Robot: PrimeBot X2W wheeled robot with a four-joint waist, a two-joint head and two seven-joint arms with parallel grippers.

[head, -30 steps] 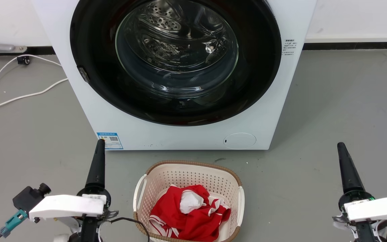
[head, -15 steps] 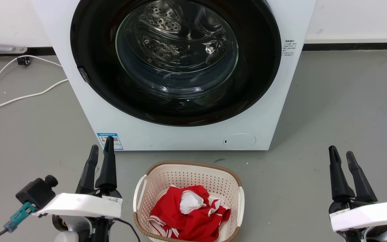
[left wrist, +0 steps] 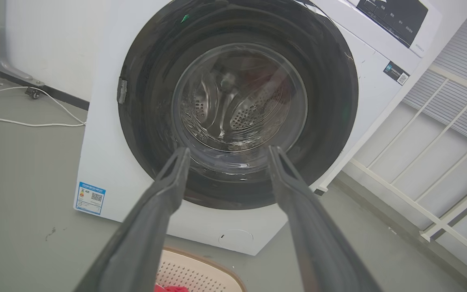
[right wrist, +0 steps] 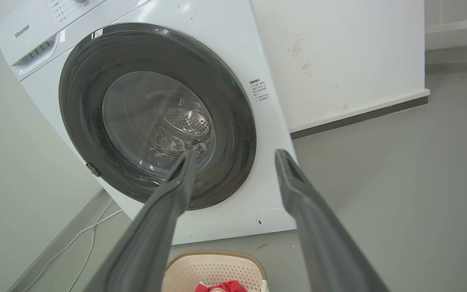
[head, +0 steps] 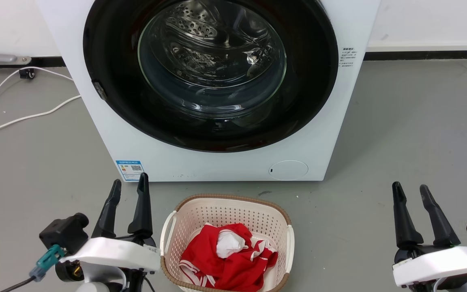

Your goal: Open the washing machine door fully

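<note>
The washing machine door (head: 108, 61) is a glossy black disc with a clear glass bowl in its centre, lying flat against the white machine front; it also faces me as the door (left wrist: 144, 97) and the door (right wrist: 81, 109). A small metal catch (head: 99, 90) sits on its left rim. My left gripper (head: 129, 183) hovers open over the floor near the machine's lower left corner, holding nothing. My right gripper (head: 411, 189) hangs open at the lower right, well clear of the machine.
A cream laundry basket (head: 280, 219) holding red and white clothing stands on the floor just before the machine, between my arms. White cables (head: 22, 117) trail over the grey floor at left. A small round white flap (head: 288, 170) sits low on the machine front.
Both grippers stayed open and turned, bringing both fingers of each into view. The left arm shifted right toward the basket and the right arm drifted slightly left and down.
</note>
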